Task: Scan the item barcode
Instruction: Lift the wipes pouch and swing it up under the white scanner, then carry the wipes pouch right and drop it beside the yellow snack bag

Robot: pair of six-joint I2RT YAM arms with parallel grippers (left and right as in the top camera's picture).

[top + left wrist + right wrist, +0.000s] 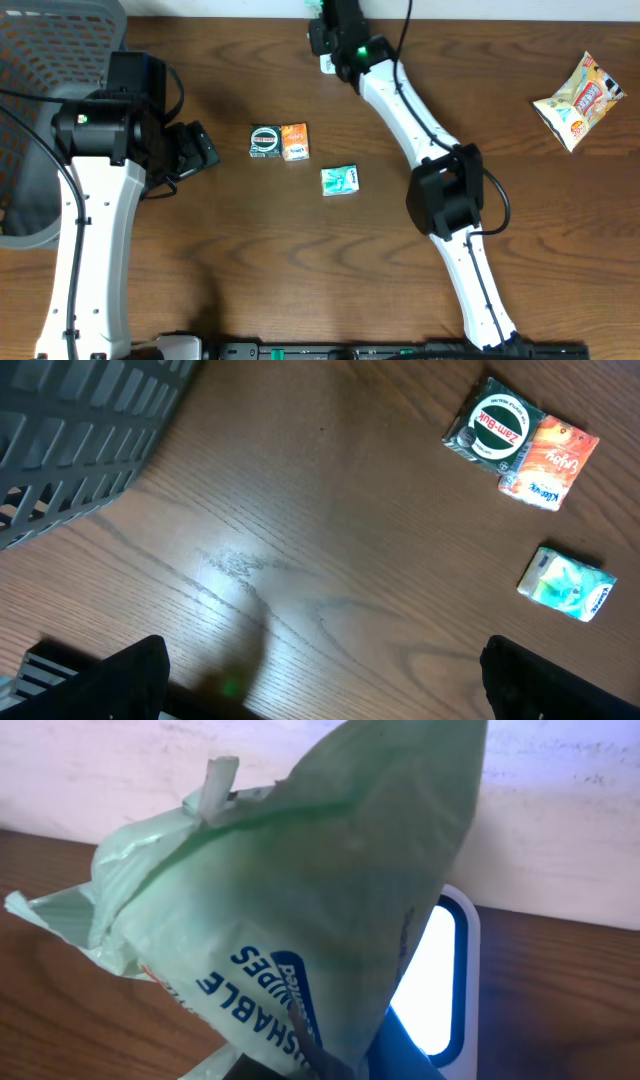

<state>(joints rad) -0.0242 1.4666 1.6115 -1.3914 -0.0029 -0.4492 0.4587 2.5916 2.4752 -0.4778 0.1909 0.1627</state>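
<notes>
The right claw (pixel 325 32) is clamped on the green pack (pixel 300 890) at the tabletop's (pixel 300 260) far edge, just in front of the scanner (pixel 445 970). The left claw (pixel 325 685) hangs wide apart, well away.

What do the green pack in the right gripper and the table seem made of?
The green pack: likely thin plastic film, semi-matte; it creases and crumples, with a crimped seam. The table: brown wood or wood-look laminate, low sheen; grain lines and a soft glare patch.
</notes>
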